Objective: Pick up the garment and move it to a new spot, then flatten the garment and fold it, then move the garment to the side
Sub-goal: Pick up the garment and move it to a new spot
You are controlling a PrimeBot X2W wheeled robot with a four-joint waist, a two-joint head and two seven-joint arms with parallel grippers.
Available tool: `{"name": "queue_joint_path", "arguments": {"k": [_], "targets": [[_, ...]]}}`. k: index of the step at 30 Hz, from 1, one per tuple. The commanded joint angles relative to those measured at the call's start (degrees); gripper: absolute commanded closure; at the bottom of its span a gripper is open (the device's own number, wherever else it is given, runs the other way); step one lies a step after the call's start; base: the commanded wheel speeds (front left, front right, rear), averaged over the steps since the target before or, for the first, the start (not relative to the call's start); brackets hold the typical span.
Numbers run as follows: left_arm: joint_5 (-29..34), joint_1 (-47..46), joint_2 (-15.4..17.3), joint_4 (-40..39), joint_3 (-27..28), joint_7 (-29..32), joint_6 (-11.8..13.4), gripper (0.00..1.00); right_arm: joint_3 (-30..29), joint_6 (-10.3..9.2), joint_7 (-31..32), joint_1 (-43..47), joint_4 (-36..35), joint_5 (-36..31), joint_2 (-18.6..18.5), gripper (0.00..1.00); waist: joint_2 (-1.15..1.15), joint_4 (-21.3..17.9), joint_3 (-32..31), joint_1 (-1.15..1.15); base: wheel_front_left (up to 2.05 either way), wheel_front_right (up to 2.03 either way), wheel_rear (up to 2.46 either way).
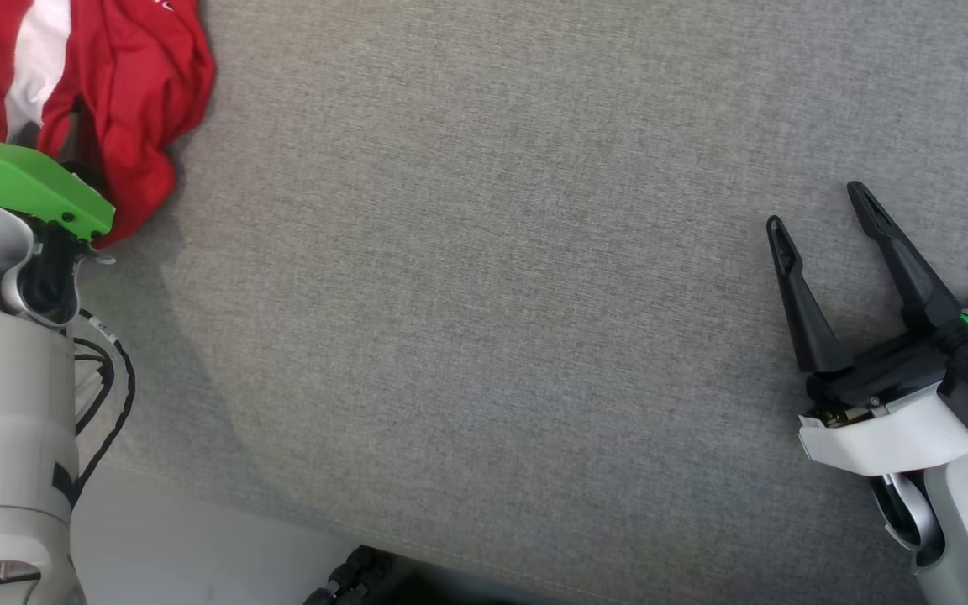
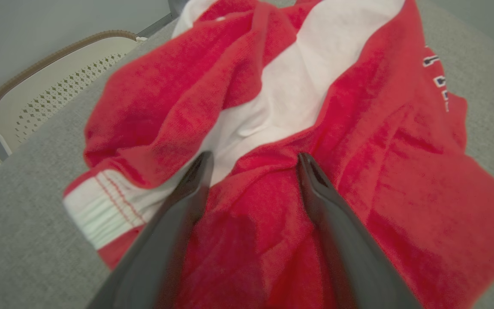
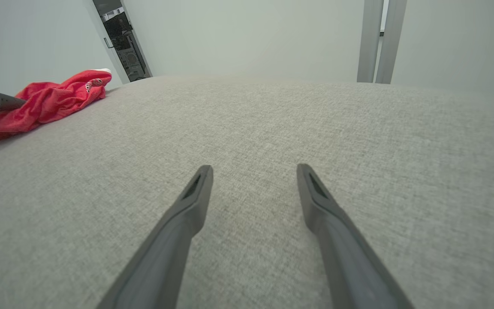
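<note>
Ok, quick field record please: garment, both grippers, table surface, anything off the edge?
surface: grey woven cloth
garment: red and white, crumpled, far left
left gripper: open, straddling a garment fold, contact unclear
right gripper: open, over bare surface, apart from the garment
off the edge: cream perforated basket or chair

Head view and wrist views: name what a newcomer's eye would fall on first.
The crumpled red and white garment stands out first, bunched at the upper left of the head view on the grey fabric surface. In the left wrist view the left claw is open, poised close over that cloth. The right claw is open too, over bare surface at the right of the head view, far from the garment.
</note>
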Motion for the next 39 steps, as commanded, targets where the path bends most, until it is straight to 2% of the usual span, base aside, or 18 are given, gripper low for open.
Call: {"name": "queue_joint_path", "arguments": {"k": [1, 2, 3, 12, 19, 20, 24, 29, 33, 39], "targets": [[-0.9, 1.0, 0.7, -0.3, -0.9, -0.6, -0.1, 0.27, -1.4, -0.27, 1.0, 1.2, 4.2, -0.2, -1.0, 0.0, 0.0, -0.9, 0.4, 0.0, 0.0, 0.0, 0.0], [-1.6, 1.3, 1.2, -0.5, -1.3, -1.6, -0.1, 0.94, -1.5, -0.27, 1.0, 1.3, 4.1, -0.3, -1.0, 0.0, 0.0, -1.0, 0.3, 0.0, 0.0, 0.0, 0.0], [-2.2, 1.5, 1.8, -0.8, -2.0, -2.6, -0.1, 1.0, -1.6, -0.27, 1.0, 1.3, 4.1, -0.3, -0.9, 0.0, 0.0, -1.2, 0.0, 0.0, 0.0, 0.0, 0.0], [-2.1, 3.5, 7.9, -4.0, -6.6, -16.9, -0.1, 1.0, 0.6, -0.19, 0.6, 0.1, 3.3, 0.5, 2.7, 0.0, 0.0, -4.9, -6.4, 0.0, 0.0, 0.0, 0.0], [1.4, 6.3, 11.0, -11.3, -8.8, -19.5, -0.1, 1.0, 1.1, -0.19, 0.5, 1.1, 4.1, 1.4, 6.7, 0.0, 0.0, -9.5, -14.4, 0.0, 0.0, 0.0, 0.0], [2.2, 7.3, 11.4, -14.0, -9.6, -19.5, -0.1, 1.0, 1.0, -0.19, 0.5, 1.7, 4.4, 1.5, 7.7, 0.0, 0.0, -11.0, -17.1, 0.0, 0.0, 0.0, 0.0], [3.7, 9.6, 12.9, -20.4, -11.0, -17.4, 0.5, 1.0, 0.7, -0.19, 0.5, 2.5, 4.2, 1.7, 9.8, 0.0, 0.0, -15.0, -22.3, 0.0, 0.0, 0.0, 0.0], [3.7, 12.9, 14.2, -32.0, -12.3, -11.6, 2.3, 1.0, -0.1, -0.19, 0.5, 3.1, 3.0, 1.5, 11.7, 0.0, 0.0, -21.2, -27.0, 0.0, 0.0, 0.0, 0.0], [3.2, 15.5, 14.7, -42.2, -12.9, -7.0, 4.4, 1.0, -0.5, -0.19, 0.5, 3.6, 2.1, 1.1, 12.5, 0.0, 0.0, -26.1, -28.5, 0.0, 0.0, 0.0, 0.0], [3.2, 18.0, 13.0, -53.8, -15.4, -1.7, 7.0, 1.0, -1.7, -0.19, 0.5, 4.6, 1.8, 0.6, 13.6, 0.0, 0.0, -31.9, -28.7, 0.0, 0.0, 0.0, 0.0]]}}
